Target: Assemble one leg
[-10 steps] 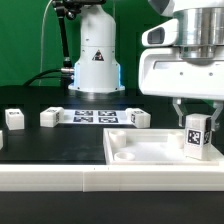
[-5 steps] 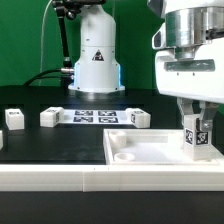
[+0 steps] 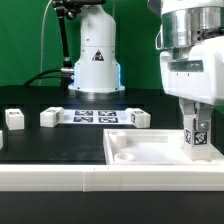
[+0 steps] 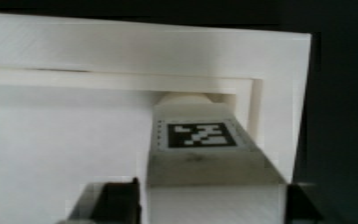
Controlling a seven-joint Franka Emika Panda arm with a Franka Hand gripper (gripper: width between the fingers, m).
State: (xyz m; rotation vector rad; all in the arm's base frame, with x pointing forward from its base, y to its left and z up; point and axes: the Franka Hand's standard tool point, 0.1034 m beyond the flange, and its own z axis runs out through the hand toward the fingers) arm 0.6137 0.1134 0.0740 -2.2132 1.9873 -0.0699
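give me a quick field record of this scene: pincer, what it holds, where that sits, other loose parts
pincer: shut on leg, over the panel's corner at the exterior view's right
leg: upright, tag facing camera, lower end at the panel's corner recess
panel: flat on table, front, recessed corners
loose parts: four small white pieces on the black table
marker board: flat, between two pieces
seating of leg: cannot tell
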